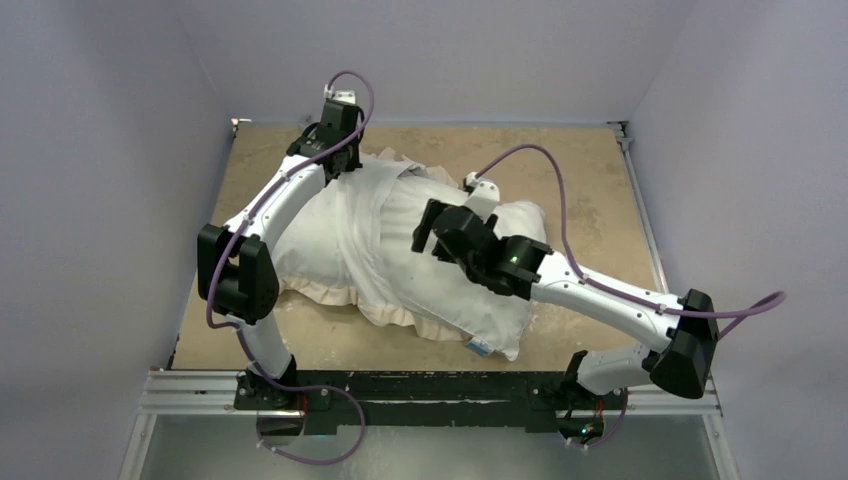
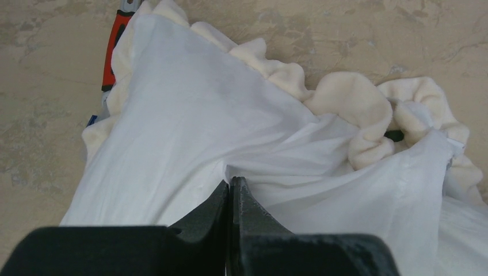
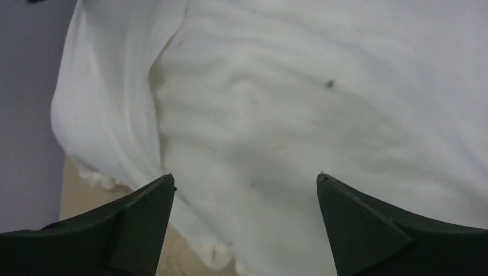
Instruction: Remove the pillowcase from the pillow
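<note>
Start at the left. Your left arm reaches to the far-left part of the table (image 1: 590, 170). Your left gripper (image 2: 231, 183) is down on the pillowcase (image 1: 370, 240), near its far corner. In the left wrist view the jaws are pressed together with no gap. The white fabric creases fan out from the tips, so you have a pinch of the cover's white side. The cream frill (image 2: 351, 103) bunches along the edge just beyond that pinch. A red-handled object (image 2: 111, 52) pokes out from under the fabric at the upper left of that view; you cannot tell what it is.

The pillowcase lies white side up over the left and middle of the table. It is rumpled, and the frill shows along its near edge.

Further right, your right gripper (image 3: 244, 178) hovers over the middle of the bundle with its jaws spread wide, holding nothing. Below it is the folded edge of the cover on the left and the speckled white surface of the pillow (image 1: 515, 235) on the right.

The pillow sticks out of the cover toward the right. Its right end is bare, and a small tag (image 1: 480, 347) shows at its near corner.
</note>
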You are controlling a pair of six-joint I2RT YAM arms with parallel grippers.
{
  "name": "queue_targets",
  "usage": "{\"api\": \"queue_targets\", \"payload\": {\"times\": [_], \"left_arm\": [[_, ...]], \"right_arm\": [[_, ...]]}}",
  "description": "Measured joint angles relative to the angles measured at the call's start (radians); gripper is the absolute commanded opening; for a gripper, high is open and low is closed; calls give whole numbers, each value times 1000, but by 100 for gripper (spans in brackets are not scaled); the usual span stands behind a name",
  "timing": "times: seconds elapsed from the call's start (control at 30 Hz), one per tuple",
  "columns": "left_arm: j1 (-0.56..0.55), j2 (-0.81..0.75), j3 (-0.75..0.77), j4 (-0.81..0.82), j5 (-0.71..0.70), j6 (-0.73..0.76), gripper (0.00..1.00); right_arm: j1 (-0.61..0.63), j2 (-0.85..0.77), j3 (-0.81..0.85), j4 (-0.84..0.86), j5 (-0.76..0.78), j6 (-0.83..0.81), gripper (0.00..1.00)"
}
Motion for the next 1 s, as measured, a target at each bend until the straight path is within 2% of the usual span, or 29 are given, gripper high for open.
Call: {"api": "queue_targets", "payload": {"times": [0.17, 0.47, 0.57, 0.63, 0.7, 0.77, 0.9, 1.0], "left_arm": [[-2, 0, 0, 0, -8, 10, 0], [-5, -1, 0, 2, -12, 14, 1], [-11, -3, -3, 2, -18, 14, 13], [-16, -6, -4, 3, -23, 15, 27], [-18, -16, -7, 4, -26, 13, 37], [-18, -40, -17, 2, -26, 8, 44], [-18, -132, -39, -15, -18, -20, 54], [-18, -245, -72, -31, 12, -52, 55]], "right_arm": [[136, 91, 95, -13, -2, 2, 98], [143, 235, 69, -63, 1, 76, 99], [144, 262, 28, -43, 1, 94, 99], [142, 280, 6, -18, 2, 101, 98], [137, 302, -6, 2, 5, 111, 85], [126, 326, -16, 23, 9, 120, 66], [104, 341, -34, 49, 10, 127, 30], [98, 340, -35, 68, 9, 119, 0]]}}
